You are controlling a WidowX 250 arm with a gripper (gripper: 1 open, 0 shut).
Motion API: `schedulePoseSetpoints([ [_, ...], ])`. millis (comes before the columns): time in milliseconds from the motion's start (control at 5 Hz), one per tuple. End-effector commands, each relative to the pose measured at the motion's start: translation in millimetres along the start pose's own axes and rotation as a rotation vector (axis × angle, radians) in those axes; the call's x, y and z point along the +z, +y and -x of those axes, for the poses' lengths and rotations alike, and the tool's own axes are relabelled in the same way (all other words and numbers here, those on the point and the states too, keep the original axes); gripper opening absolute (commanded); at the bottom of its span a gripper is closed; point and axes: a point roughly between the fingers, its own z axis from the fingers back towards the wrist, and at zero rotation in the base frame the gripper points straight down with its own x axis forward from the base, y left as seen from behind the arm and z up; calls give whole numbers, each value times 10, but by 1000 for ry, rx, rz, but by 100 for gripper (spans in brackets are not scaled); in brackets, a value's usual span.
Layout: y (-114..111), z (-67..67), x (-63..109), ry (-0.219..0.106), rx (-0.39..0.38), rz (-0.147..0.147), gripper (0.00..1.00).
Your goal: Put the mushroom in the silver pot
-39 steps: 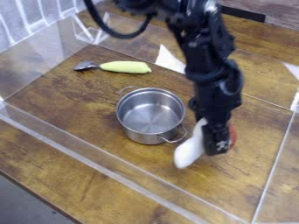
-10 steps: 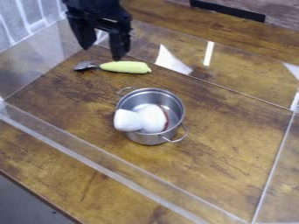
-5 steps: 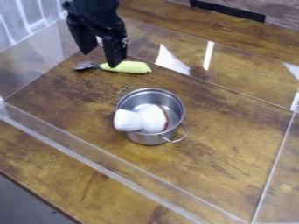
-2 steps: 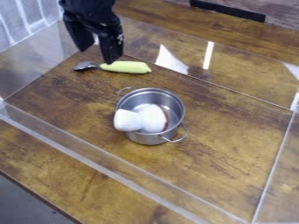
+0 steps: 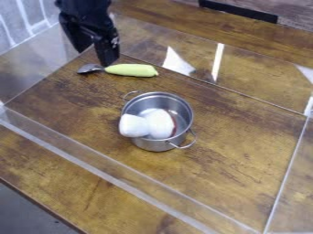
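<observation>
The mushroom lies inside the silver pot, its white stem filling the pot's left half; the cap barely shows. The pot stands near the middle of the wooden table. My gripper hangs at the far left, well away from the pot and above the yellow-green-handled utensil. Its two dark fingers point down, spread apart, with nothing between them.
A utensil with a long yellow-green handle lies at the back left with a small grey metal head at its left end. Clear acrylic walls ring the wooden table. A folded clear sheet stands behind the pot.
The gripper has drifted up and to the left, away from the utensil. Since the oldest frame, the mushroom went from the gripper's hold beside the pot into the pot.
</observation>
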Motion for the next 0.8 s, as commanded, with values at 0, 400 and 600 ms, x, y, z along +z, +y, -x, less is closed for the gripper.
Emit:
schedulePoseSetpoints([
  [0, 99, 15, 21, -36, -3, -23, 100],
  [400, 90, -35, -50, -61, -51, -2, 100],
  [600, 54, -37, 42, -62, -31, -15, 100],
])
